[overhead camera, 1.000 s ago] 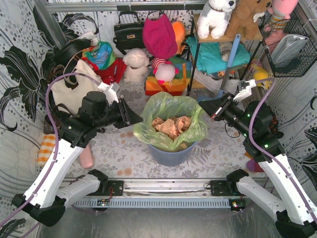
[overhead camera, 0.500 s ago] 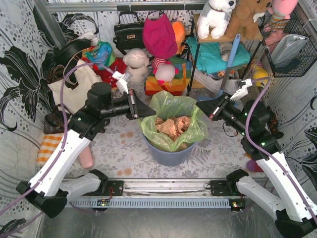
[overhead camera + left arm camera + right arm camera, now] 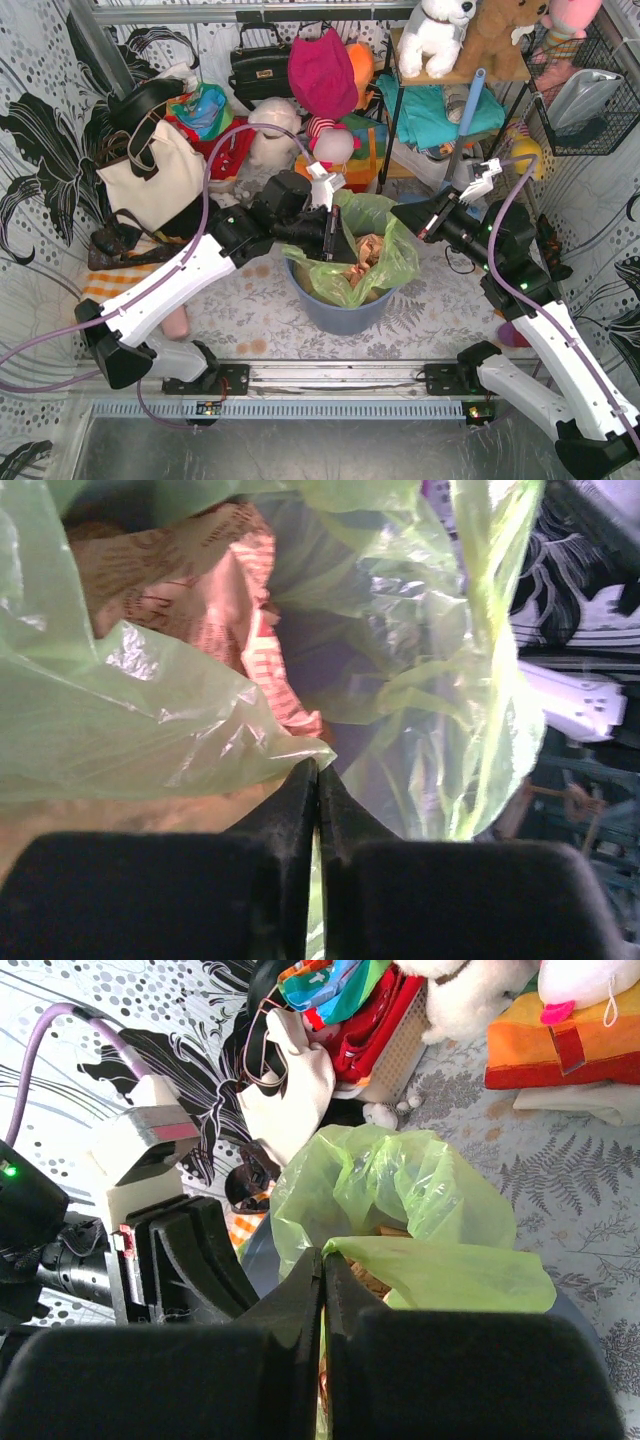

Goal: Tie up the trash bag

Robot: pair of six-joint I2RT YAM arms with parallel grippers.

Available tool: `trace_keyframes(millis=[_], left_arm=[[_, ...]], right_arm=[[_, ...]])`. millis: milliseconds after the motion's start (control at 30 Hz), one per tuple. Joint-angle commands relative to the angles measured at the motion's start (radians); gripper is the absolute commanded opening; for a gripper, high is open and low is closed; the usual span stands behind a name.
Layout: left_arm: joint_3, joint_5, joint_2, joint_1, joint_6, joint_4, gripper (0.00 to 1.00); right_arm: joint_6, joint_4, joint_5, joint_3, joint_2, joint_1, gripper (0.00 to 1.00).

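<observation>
Nearest, entry one: round blue-grey bin (image 3: 340, 318), standing mid-table on the floral cloth (image 3: 240, 300), just beyond the arm bases at 6 o'clock.

Entry two: trash bag (image 3: 395, 262), thin translucent light-green film. It sits in the bin as a liner, with its mouth open and its lower folds draped over the bin lip. Contents: crumpled tan paper (image 3: 372, 248), in plain view through the open mouth.

Entry three: left gripper (image 3: 338, 243), at 9 o'clock on the bag's rim. Its fingers are pressed together, with green film pinched at the tips and showing in the seam between them.

Entry four: right gripper (image 3: 402, 214), at 2 o'clock on the rim. Its fingers are likewise together, clamped on a fold of the bag's edge.

Farthest, from 10 to 1 o'clock: cream handbag (image 3: 150, 175), black handbag (image 3: 262, 65), white plush toy (image 3: 437, 28). None is involved.

Progress, by judgement: early.
- Done: opposite sides of the rim are seized, one per arm.
- Left: draw both flaps up clear of the bin, cross them above the paper, pass one under the other and pull tight.
- No crossing, twist or knot shows.
</observation>
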Motion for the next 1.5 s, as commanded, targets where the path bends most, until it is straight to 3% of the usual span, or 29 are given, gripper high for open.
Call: trace_keyframes(millis=[0, 67, 133, 333, 600, 800, 967, 1233, 1467], left_arm=[[0.077, -0.140, -0.027, -0.004, 0.065, -0.078, 0.22], [0.099, -0.191, -0.049, -0.004, 0.067, -0.104, 0.41], [0.140, -0.262, -0.077, -0.003, 0.071, -0.140, 0.50], [0.177, -0.510, -0.202, -0.003, 0.021, -0.180, 0.56], [-0.053, -0.758, -0.438, 0.024, -0.254, -0.211, 0.66], [-0.366, -0.688, -0.640, 0.046, -0.403, 0.089, 0.64], [-0.506, -0.640, -0.692, 0.096, -0.475, 0.197, 0.65], [-0.731, -0.335, -0.705, 0.266, -0.645, 0.513, 0.67], [-0.846, -0.230, -0.743, 0.371, -0.744, 0.688, 0.51]], right_arm=[[0.005, 0.050, -0.016, -0.004, 0.000, 0.001, 0.00], [0.007, 0.049, -0.016, -0.003, 0.001, 0.001, 0.00], [0.006, 0.048, -0.018, 0.000, 0.002, 0.000, 0.00], [0.006, 0.038, -0.011, 0.010, -0.001, 0.000, 0.00], [0.008, 0.034, -0.006, 0.013, 0.004, 0.000, 0.00], [0.006, 0.036, -0.025, 0.024, 0.020, 0.001, 0.00], [0.004, 0.012, -0.035, 0.045, 0.028, 0.001, 0.00], [0.001, 0.005, -0.043, 0.050, 0.028, 0.001, 0.00], [0.000, 0.002, -0.055, 0.050, 0.033, 0.000, 0.00]])
